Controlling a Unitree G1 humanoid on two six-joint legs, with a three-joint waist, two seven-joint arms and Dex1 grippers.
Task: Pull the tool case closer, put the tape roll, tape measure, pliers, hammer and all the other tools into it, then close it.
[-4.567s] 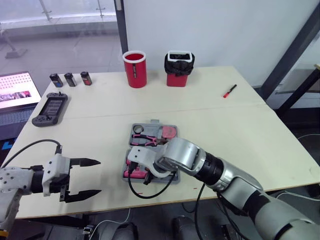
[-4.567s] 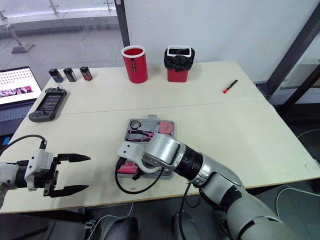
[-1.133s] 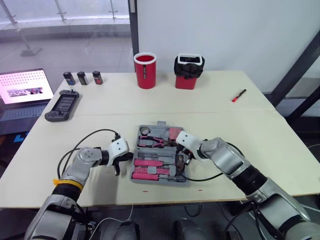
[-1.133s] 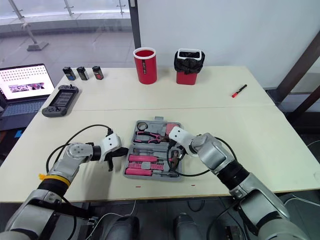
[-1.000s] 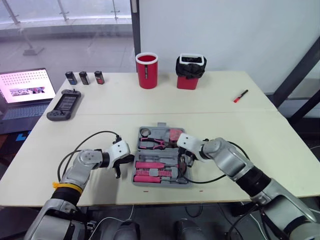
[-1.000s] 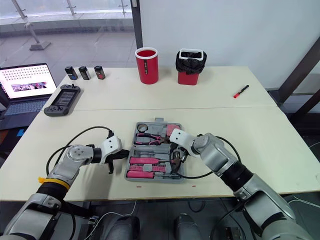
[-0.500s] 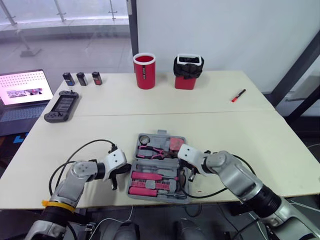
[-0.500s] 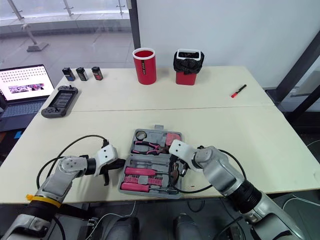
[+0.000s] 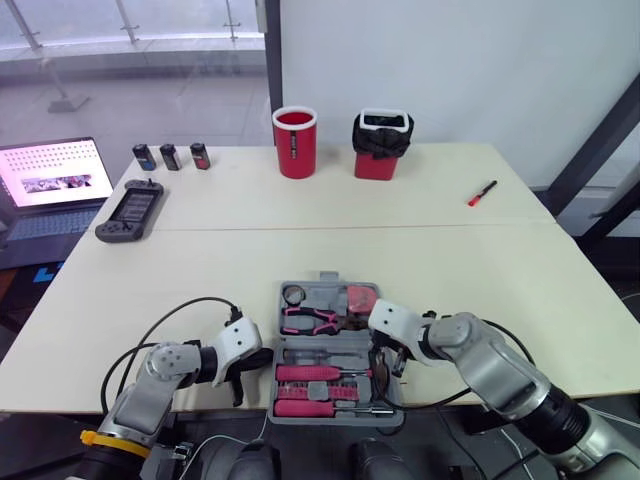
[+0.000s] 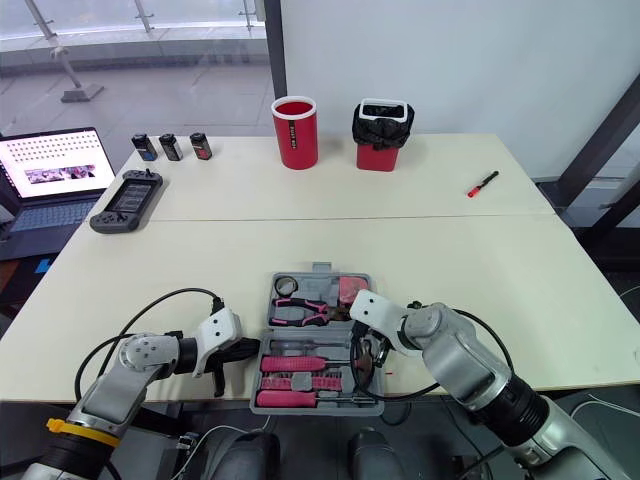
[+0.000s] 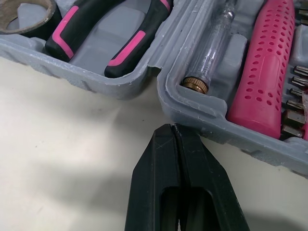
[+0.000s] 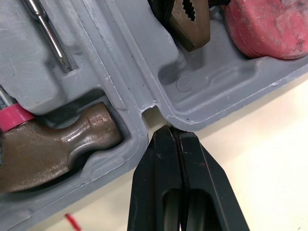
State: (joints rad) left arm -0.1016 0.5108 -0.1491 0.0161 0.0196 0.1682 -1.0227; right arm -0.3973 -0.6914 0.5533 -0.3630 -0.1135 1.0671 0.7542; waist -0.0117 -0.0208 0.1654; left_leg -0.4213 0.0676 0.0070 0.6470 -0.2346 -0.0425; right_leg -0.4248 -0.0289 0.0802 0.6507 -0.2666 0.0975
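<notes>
Left claw point(image 11: 172, 127) and right claw point(image 12: 174, 129): both pressed together, tips at the hinge notches on either side of the open tool case point(image 11: 120, 89), which lies at the desk's point(image 9: 420, 250) near edge. Judged rigid, fairly heavy when loaded, smooth plastic; grip the side walls. Red pen point(image 9: 482, 192) lies well apart, on the far side.

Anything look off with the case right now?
The tool case lies open with its near edge at, perhaps just past, the front edge of the table, where it could tip. The left gripper and right gripper, both shut, sit at its hinge notches. A red pen-like item lies alone far right.
</notes>
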